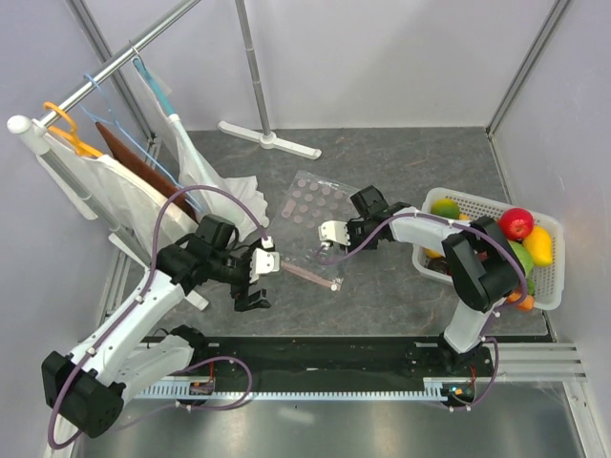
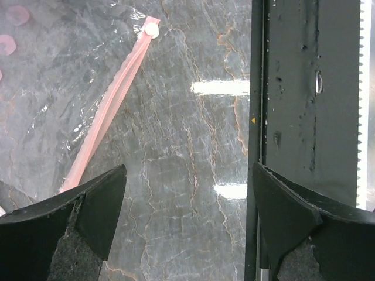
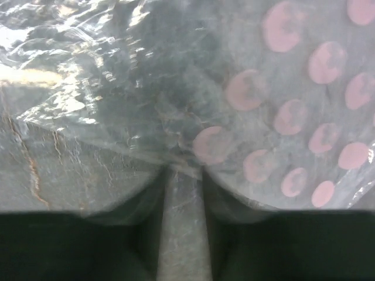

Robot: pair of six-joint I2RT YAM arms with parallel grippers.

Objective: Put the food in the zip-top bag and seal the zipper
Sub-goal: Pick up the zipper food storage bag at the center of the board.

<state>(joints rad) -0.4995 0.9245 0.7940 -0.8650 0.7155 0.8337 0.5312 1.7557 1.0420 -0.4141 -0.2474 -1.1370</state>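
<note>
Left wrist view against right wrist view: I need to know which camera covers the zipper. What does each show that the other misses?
Only the left wrist: the zipper with its white slider, a black rail, and the left gripper open with nothing between its fingers. Only the right wrist: the right gripper, fingers narrowly parted, with bag film across it. Both: the dotted zip-top bag on the grey table.

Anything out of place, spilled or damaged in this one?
Nothing stands out. The bag lies flat on the table, a little wrinkled, and its pink zipper looks intact. All the toy food visible sits in the basket; none has spilled.
</note>
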